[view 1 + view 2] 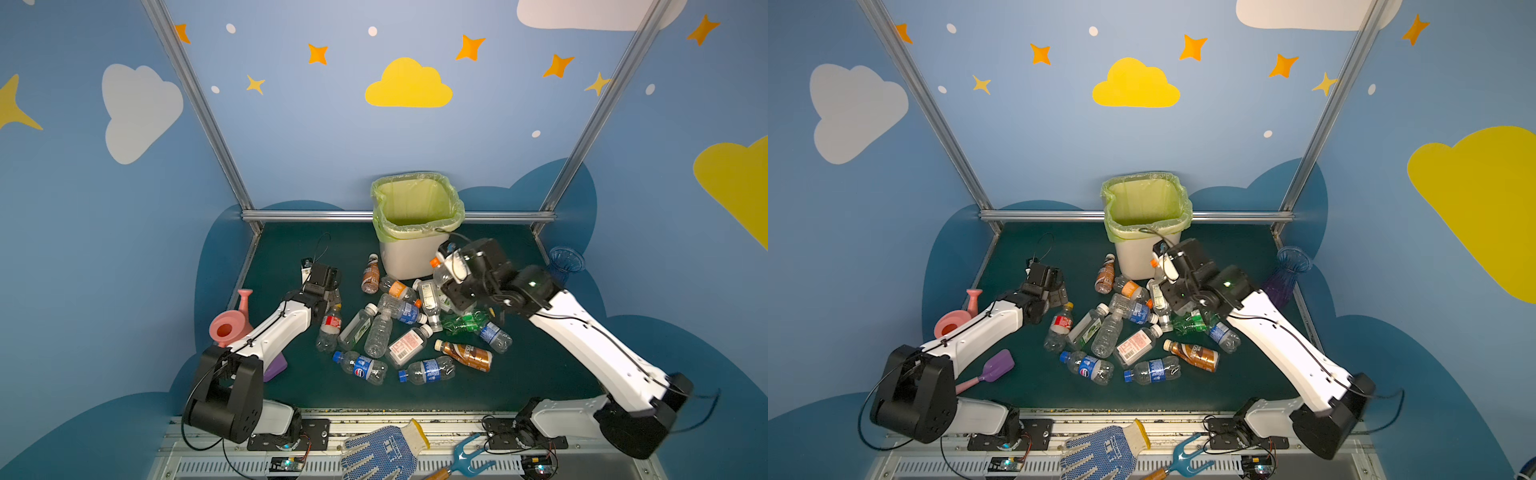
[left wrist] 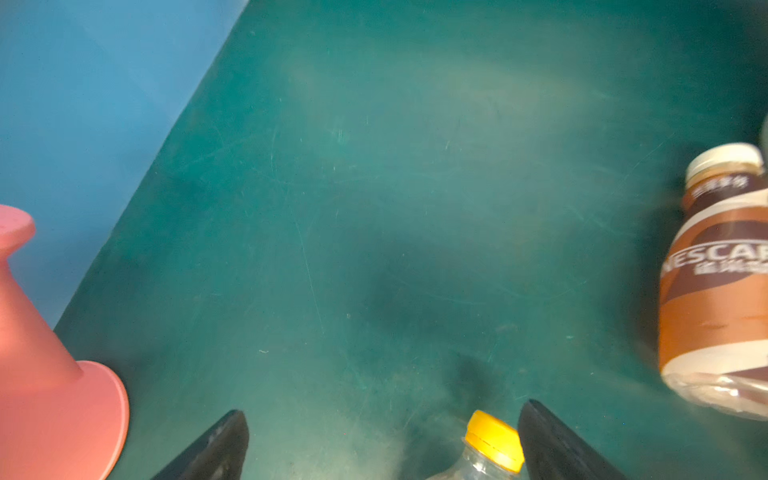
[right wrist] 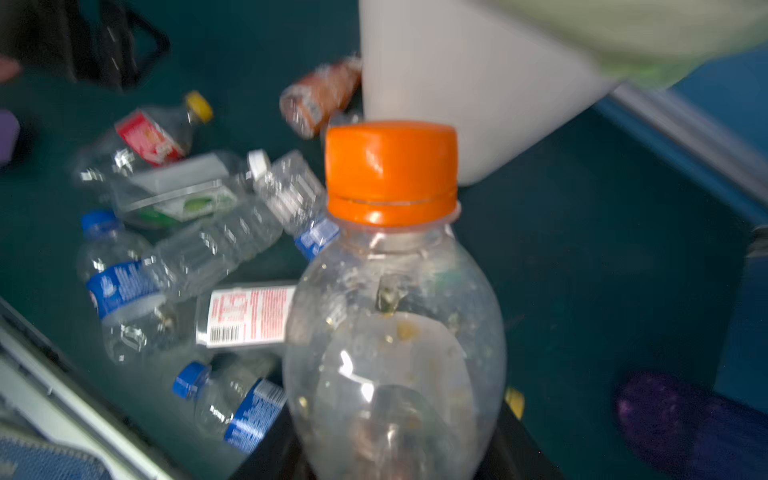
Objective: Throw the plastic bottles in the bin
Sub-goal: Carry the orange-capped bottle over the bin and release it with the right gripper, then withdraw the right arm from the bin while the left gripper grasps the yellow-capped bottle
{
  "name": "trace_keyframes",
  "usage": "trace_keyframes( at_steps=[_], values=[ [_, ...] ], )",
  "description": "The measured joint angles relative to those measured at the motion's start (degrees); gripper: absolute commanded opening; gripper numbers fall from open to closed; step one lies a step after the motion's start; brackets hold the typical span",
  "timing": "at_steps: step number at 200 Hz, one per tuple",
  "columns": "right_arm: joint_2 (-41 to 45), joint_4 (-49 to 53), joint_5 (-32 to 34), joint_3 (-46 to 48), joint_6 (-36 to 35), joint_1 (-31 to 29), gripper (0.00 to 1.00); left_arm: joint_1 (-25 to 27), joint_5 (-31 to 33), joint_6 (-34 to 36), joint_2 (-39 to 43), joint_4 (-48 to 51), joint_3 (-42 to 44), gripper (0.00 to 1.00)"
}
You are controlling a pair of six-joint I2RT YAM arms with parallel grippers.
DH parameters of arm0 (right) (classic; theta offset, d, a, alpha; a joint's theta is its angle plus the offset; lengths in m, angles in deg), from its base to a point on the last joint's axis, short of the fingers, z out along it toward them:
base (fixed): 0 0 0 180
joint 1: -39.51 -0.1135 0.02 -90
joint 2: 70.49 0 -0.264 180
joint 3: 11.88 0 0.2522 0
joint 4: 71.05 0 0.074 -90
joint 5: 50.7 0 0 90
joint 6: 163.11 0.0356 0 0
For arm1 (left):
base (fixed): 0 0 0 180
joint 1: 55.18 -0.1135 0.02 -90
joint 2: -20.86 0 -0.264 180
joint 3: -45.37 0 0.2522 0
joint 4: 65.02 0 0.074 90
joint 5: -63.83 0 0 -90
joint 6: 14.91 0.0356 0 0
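My right gripper (image 1: 451, 276) (image 1: 1170, 272) is shut on a clear plastic bottle (image 3: 395, 332) with an orange cap (image 1: 435, 262). It holds the bottle off the mat, just in front of the white bin (image 1: 405, 262) (image 1: 1133, 259) with its yellow-green liner. Several more plastic bottles (image 1: 379, 332) lie in a heap mid-mat, among them a green one (image 1: 461, 322) and a brown one (image 1: 467, 354). My left gripper (image 2: 386, 415) is open low over the mat. A yellow-capped bottle (image 2: 494, 440) with a red label (image 1: 332, 322) lies between its fingers, close to one of them.
A pink watering can (image 1: 228, 326) and a purple scoop (image 1: 996, 368) lie by the left arm. A blue-purple vase (image 1: 565, 262) stands at the right wall. A dotted glove (image 1: 382, 451) and a blue garden fork (image 1: 469, 457) lie on the front rail.
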Motion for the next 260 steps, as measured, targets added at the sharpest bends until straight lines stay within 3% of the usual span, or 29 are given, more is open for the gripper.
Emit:
trace_keyframes(
  at_steps=[39,73,94,115,128,139,152,163,190,230,260],
  values=[
    [2.84,-12.48,-0.74,-12.20,-3.28,10.03,0.47,0.00,-1.33,-0.44,-2.54,1.95,-0.04,1.00],
    [-4.09,-23.21,-7.37,-23.56,-0.61,16.22,0.52,0.00,-2.32,-1.38,-3.34,3.34,-0.04,1.00],
    [-15.56,-24.94,-16.28,-36.02,4.17,18.75,0.55,0.00,-3.04,-1.90,-3.34,3.91,-0.07,1.00],
    [-35.28,-18.86,-23.91,-58.55,6.93,19.39,0.61,0.00,-3.56,-2.71,-3.56,4.94,-0.42,1.00],
    [-48.22,-12.79,-26.82,-72.26,8.52,19.67,0.76,0.00,-3.91,-2.93,-4.00,5.77,-1.05,1.00],
    [-55.54,-8.15,-28.33,-78.01,9.84,19.87,0.87,0.00,-4.26,-3.13,-4.02,6.49,-1.31,1.00],
    [-58.60,-4.85,-28.55,-77.70,11.67,20.50,0.93,0.00,-4.55,-3.32,-3.87,7.37,-1.53,1.00],
    [-57.31,-5.07,-27.98,-72.22,12.33,21.20,0.96,0.00,-4.85,-3.58,-3.80,8.04,-1.68,1.00],
    [-42.80,-11.52,-25.97,-52.85,14.49,22.43,0.98,0.00,-5.77,-4.15,-3.21,8.96,-1.73,1.00],
    [-26.60,-20.26,-24.20,-52.39,13.97,22.62,0.98,0.57,-6.01,-4.13,-3.02,10.62,-2.29,1.00],
    [-21.70,-24.61,-24.35,-50.03,13.66,23.41,0.98,1.97,-6.40,-4.09,-3.45,12.04,-2.91,1.00]
  ],
)
